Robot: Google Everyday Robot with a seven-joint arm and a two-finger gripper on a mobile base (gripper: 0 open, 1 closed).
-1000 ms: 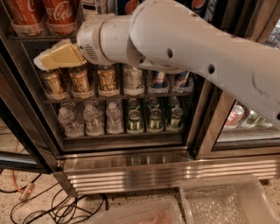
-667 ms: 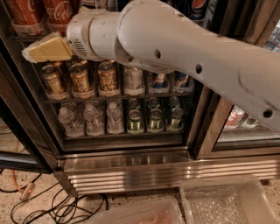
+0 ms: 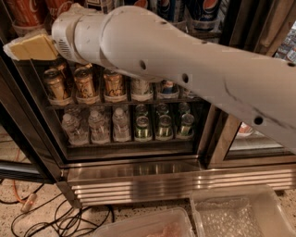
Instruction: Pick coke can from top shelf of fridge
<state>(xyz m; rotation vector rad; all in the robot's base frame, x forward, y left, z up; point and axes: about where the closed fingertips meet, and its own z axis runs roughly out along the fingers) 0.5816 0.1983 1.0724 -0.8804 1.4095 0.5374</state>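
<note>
Red coke cans (image 3: 25, 10) stand at the top left on the top shelf (image 3: 22, 28) of the fridge (image 3: 138, 178), in clear plastic trays. Blue Pepsi cans (image 3: 208, 8) stand further right on the same shelf. My gripper (image 3: 27, 47), with yellowish tips, is at the upper left, just below and in front of the coke cans at the level of the shelf's front. It holds nothing that I can see. My thick white arm (image 3: 185, 69) crosses the view from the right and hides the middle of the shelf.
Lower racks hold gold cans (image 3: 85, 83), water bottles (image 3: 95, 125) and green cans (image 3: 162, 122). A dark door post (image 3: 222, 134) stands at the right. Two clear plastic bins (image 3: 231, 213) and loose cables (image 3: 60, 217) lie on the floor in front.
My gripper has moved up and to the left, from in front of the gold cans to just below the coke cans. The arm has followed it.
</note>
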